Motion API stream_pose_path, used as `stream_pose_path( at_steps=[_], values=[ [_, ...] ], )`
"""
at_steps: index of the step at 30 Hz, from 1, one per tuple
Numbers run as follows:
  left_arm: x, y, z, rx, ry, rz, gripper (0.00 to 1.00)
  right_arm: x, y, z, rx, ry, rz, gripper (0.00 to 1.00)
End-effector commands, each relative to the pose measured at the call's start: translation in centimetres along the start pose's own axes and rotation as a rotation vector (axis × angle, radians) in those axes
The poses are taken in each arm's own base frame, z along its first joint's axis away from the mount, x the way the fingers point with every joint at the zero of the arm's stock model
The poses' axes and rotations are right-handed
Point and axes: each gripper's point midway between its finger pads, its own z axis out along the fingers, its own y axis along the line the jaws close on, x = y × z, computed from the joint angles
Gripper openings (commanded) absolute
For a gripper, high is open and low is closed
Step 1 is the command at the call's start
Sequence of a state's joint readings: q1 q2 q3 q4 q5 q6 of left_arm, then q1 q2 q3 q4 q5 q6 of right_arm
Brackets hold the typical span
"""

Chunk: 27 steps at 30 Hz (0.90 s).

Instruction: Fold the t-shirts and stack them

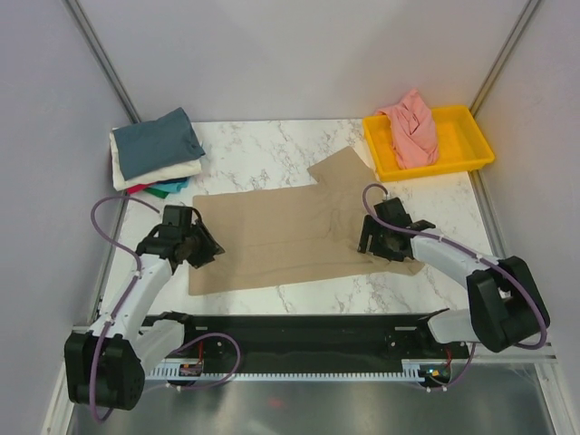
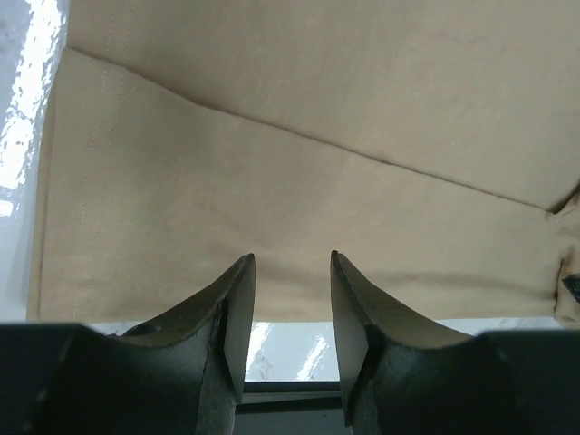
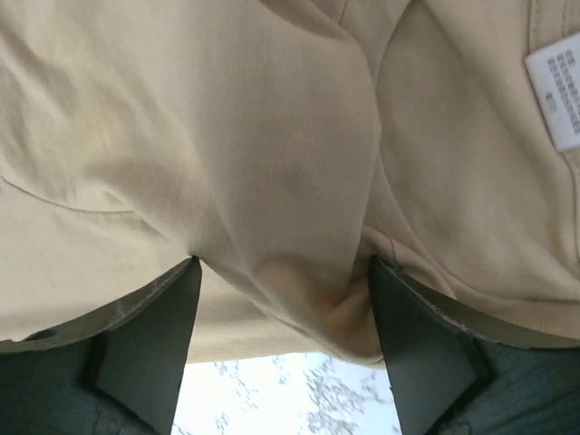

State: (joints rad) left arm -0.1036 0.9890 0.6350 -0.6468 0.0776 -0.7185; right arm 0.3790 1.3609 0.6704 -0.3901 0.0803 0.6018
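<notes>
The left gripper's [image 2: 290, 261] fingers [image 2: 237, 308] are released, parted over the near-left hem of the tan t-shirt [image 1: 281, 236], with nothing between them. The right gripper's [image 3: 283, 263] fingers [image 3: 154, 335] stand wide apart with a bunched fold of that shirt filling the gap; I cannot tell if they pinch it. Both arms reach forward, low and bent, one at each side of the shirt, which lies spread mid-desk [image 1: 272, 154]. Folded t-shirts [image 1: 156, 149] are stacked far left.

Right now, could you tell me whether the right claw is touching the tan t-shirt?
Touching. The right wrist view shows the tan t-shirt bunched against both fingers of the right claw.
</notes>
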Motion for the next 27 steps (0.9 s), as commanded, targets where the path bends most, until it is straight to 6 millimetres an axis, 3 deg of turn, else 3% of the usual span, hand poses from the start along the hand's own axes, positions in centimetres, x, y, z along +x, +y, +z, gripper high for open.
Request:
stream_pose_path(
  at_steps=[1, 2, 3, 5, 6, 8, 9, 10, 11, 12, 13, 14, 15, 16, 17, 18, 19, 20, 21, 22, 24, 25, 27],
  values=[
    [-3.6, -3.8, -1.9, 0.129, -0.144, 0.044, 0.46, -2.1, -0.1, -2.4, 0.015, -0.060, -0.046, 0.84],
    [-3.9, -4.3, -2.6, 0.145, -0.151, 0.075, 0.46, -3.3, 0.5, -3.3, -0.001, -0.089, -0.056, 0.86],
    [-4.6, -5.1, -3.9, 0.163, -0.160, 0.107, 0.46, -6.3, 1.9, -5.2, -0.026, -0.165, -0.061, 0.87],
    [-5.0, -5.5, -5.1, 0.167, -0.163, 0.203, 0.47, -8.6, 2.8, -7.1, -0.028, -0.209, -0.084, 0.89],
    [-5.4, -5.6, -6.0, 0.154, -0.169, 0.229, 0.47, -11.6, 4.4, -8.9, -0.060, -0.276, -0.085, 0.90],
    [-5.6, -5.2, -6.5, 0.133, -0.174, 0.299, 0.48, -13.9, 5.6, -8.5, -0.047, -0.294, -0.107, 0.90],
    [-5.8, -5.0, -6.7, 0.121, -0.179, 0.315, 0.48, -16.6, 7.3, -9.7, -0.080, -0.347, -0.108, 0.90],
    [-5.6, -4.6, -6.7, 0.107, -0.168, 0.344, 0.48, -17.4, 7.9, -7.5, -0.057, -0.316, -0.122, 0.91],
    [-5.5, -4.4, -6.7, 0.101, -0.165, 0.359, 0.48, -18.6, 8.6, -6.8, -0.055, -0.325, -0.139, 0.91],
    [-5.5, -3.9, -6.7, 0.081, -0.174, 0.365, 0.48, -21.4, 10.4, -7.6, -0.079, -0.376, -0.147, 0.91],
    [-5.5, -3.9, -6.7, 0.079, -0.177, 0.345, 0.48, -21.7, 10.7, -4.3, -0.045, -0.329, -0.170, 0.91],
    [-5.2, -3.8, -6.4, 0.086, -0.174, 0.344, 0.49, -22.9, 11.0, -3.3, -0.019, -0.342, -0.202, 0.91],
    [-5.0, -4.1, -6.5, 0.108, -0.176, 0.346, 0.49, -25.9, 12.6, -4.1, -0.031, -0.405, -0.206, 0.91],
    [-5.2, -4.1, -6.3, 0.111, -0.185, 0.344, 0.49, -25.9, 12.6, -0.5, 0.009, -0.355, -0.229, 0.91],
    [-5.3, -4.0, -6.3, 0.105, -0.191, 0.342, 0.49, -27.0, 12.6, 0.6, 0.035, -0.364, -0.251, 0.91],
    [-5.4, -3.9, -6.3, 0.096, -0.196, 0.339, 0.49, -30.2, 14.2, -0.6, 0.017, -0.436, -0.239, 0.91],
    [-5.5, -3.8, -6.3, 0.095, -0.196, 0.337, 0.49, -29.5, 13.4, 3.3, 0.068, -0.363, -0.254, 0.91],
    [-5.4, -3.7, -6.3, 0.094, -0.193, 0.334, 0.49, -30.5, 13.5, 4.0, 0.082, -0.375, -0.251, 0.91],
    [-5.4, -3.8, -6.3, 0.098, -0.194, 0.334, 0.49, -33.1, 14.0, 3.2, 0.089, -0.441, -0.238, 0.91],
    [-5.4, -3.8, -6.3, 0.100, -0.197, 0.334, 0.49, -32.8, 13.6, 6.0, 0.118, -0.416, -0.246, 0.91],
    [-5.5, -3.7, -6.3, 0.094, -0.201, 0.332, 0.49, -34.6, 13.5, 6.6, 0.125, -0.461, -0.222, 0.90],
    [-5.6, -3.7, -6.4, 0.092, -0.204, 0.328, 0.49, -34.5, 13.2, 8.5, 0.125, -0.452, -0.213, 0.90],
    [-5.6, -3.5, -6.3, 0.087, -0.204, 0.325, 0.48, -35.1, 12.7, 9.6, 0.116, -0.460, -0.186, 0.89]
  ],
)
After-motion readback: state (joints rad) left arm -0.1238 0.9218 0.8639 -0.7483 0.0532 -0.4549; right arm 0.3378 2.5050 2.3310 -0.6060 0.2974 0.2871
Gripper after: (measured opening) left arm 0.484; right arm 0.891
